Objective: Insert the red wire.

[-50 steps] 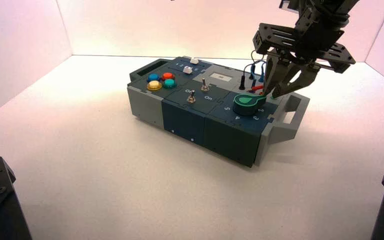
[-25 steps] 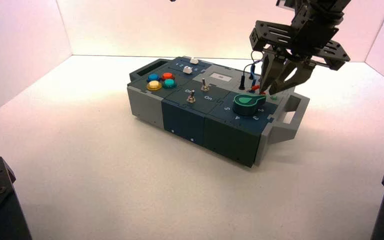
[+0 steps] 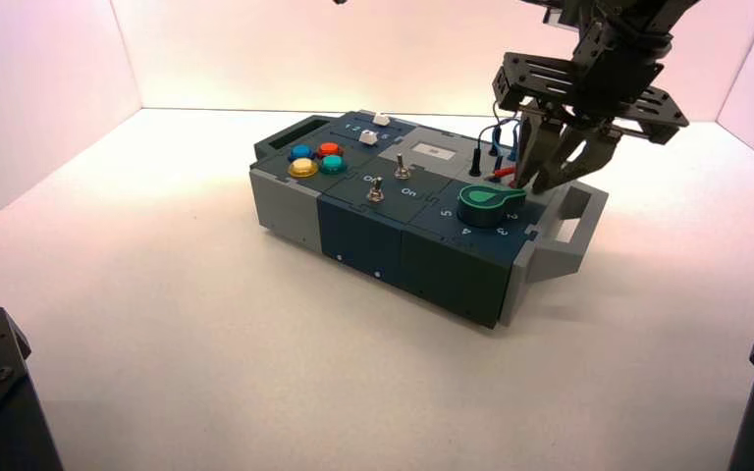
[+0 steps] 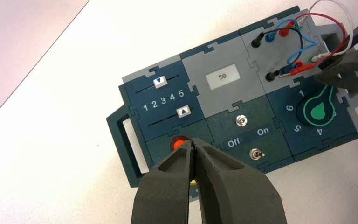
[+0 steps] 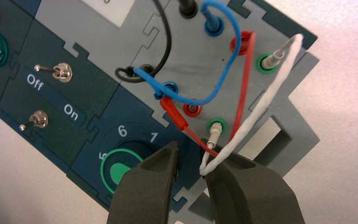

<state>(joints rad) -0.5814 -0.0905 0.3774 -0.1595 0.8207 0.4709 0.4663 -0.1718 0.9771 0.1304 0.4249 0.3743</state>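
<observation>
Red wire (image 5: 245,88), thin dark-red cable with bright red plugs: one plug seated in the far red socket, the loose red plug (image 5: 173,113) lying flat on the grey panel of the dark-blue control box (image 3: 422,255), just beside the empty red socket (image 5: 192,108), at about 12 o'clock from the green knob (image 3: 486,203). Right gripper (image 5: 191,161) hovers over that corner, jaws slightly open, holding nothing. Left gripper (image 4: 193,161) closed, empty, over the buttons. Judged: grasp and insertion both remain.
</observation>
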